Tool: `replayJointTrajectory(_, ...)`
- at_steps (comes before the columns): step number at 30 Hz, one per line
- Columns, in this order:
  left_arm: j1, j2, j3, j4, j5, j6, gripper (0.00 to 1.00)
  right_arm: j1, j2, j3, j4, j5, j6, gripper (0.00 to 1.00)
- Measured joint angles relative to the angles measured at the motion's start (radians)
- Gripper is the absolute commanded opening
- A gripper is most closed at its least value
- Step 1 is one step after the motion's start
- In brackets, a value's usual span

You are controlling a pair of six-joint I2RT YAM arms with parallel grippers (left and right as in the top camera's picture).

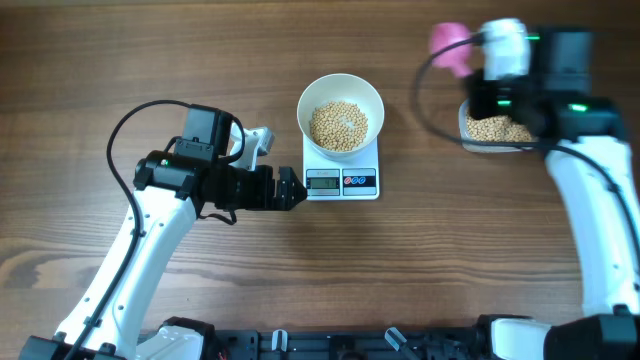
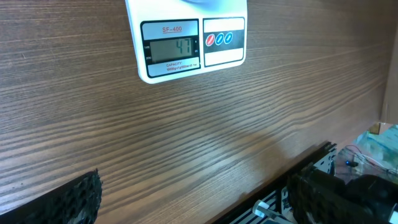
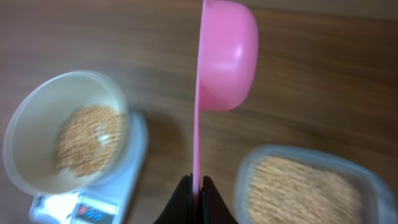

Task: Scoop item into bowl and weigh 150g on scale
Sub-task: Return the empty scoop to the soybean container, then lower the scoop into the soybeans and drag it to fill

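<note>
Wood-grain table [image 1: 150, 60], bean weighing.

Risk: right gripper [image 3: 194, 186] pinches pink scoop [image 3: 227, 56] by its thin handle, so a loaded scoop could twist and spill. Left gripper [image 1: 290, 189], jaws wide and empty, near scale [image 1: 341, 182]; a nudge would skew the reading.

Count: two arms, one clear container [image 1: 465, 130], one scale, one white bowl [image 1: 310, 95] on scale, one scoop. Beans [image 1: 338, 125] uncountable, in bowl and container.

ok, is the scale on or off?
On. The scale shows 47 on its display in the left wrist view.
</note>
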State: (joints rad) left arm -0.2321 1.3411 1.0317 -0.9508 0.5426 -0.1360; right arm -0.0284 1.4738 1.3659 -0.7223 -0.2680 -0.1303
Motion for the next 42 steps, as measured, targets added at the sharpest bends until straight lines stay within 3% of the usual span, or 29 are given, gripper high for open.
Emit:
replayJointTrajectory(6, 0.0, 0.0, 0.0, 0.0, 0.0, 0.0, 1.0, -0.144, -0.032, 0.006, -0.097, 0.039, 0.001, 0.04)
replayJointTrajectory(16, 0.0, 0.0, 0.0, 0.0, 0.0, 0.0, 1.0, -0.161, 0.039, 0.01, -0.264, 0.262, -0.139, 0.04)
replayJointTrajectory(42, 0.0, 0.0, 0.0, 0.0, 0.0, 0.0, 1.0, -0.161, 0.083, -0.045, -0.201, 0.401, -0.162, 0.04)
